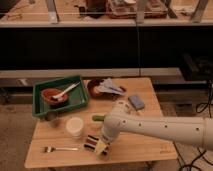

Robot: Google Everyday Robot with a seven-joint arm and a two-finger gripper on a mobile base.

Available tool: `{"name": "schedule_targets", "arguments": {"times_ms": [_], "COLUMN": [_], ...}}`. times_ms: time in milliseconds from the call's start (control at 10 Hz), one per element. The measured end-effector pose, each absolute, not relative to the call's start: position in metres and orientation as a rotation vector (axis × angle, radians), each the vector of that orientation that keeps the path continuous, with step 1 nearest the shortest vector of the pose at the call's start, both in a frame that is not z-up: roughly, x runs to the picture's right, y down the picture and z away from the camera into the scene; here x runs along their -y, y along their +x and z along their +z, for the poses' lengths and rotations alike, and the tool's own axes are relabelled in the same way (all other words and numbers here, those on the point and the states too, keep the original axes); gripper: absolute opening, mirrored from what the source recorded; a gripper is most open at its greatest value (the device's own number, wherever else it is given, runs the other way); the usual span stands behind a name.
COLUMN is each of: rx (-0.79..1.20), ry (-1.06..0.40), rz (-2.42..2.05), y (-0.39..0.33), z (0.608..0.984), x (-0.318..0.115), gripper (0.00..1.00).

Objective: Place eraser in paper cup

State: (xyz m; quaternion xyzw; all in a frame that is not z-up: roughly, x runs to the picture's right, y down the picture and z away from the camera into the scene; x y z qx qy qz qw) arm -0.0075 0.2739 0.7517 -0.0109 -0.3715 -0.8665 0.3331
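Note:
The eraser (91,142), a flat block with dark, red and white stripes, lies flat on the wooden table (145,145) near its front edge. My gripper (103,146) has come down at the eraser's right end, open and pointing at the table, and it hides that end. The paper cup (75,127), short and cream-white, stands upright just up and left of the eraser, about a cup's width from the gripper. My white arm (160,129) reaches in from the right.
A green tray (40,107) holding a brown bowl (52,94) and a spoon sits at the back left. A small dark cup (51,118) stands before it. A fork (60,148) lies front left. A blue-grey block (136,102) and a dark bowl (102,88) are behind the arm.

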Motion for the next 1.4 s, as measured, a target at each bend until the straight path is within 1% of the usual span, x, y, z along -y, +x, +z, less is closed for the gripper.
{"name": "schedule_targets", "arguments": {"times_ms": [600, 700, 1000, 1200, 1300, 1400], "rx": [1.026, 1.030, 0.985, 0.935, 0.918, 0.892], "ry": [0.009, -0.003, -0.041, -0.040, -0.038, -0.031], "rz": [-2.333, -2.345, -2.392, -2.420, -2.427, -2.432], "y": [-0.028, -0.030, -0.039, -0.046, -0.048, -0.048], "z": [0.758, 0.759, 0.751, 0.731, 0.724, 0.712], "x": [-0.299, -0.302, -0.298, -0.283, -0.278, -0.267], "gripper": [0.80, 0.76, 0.45, 0.24, 0.17, 0.05]}}
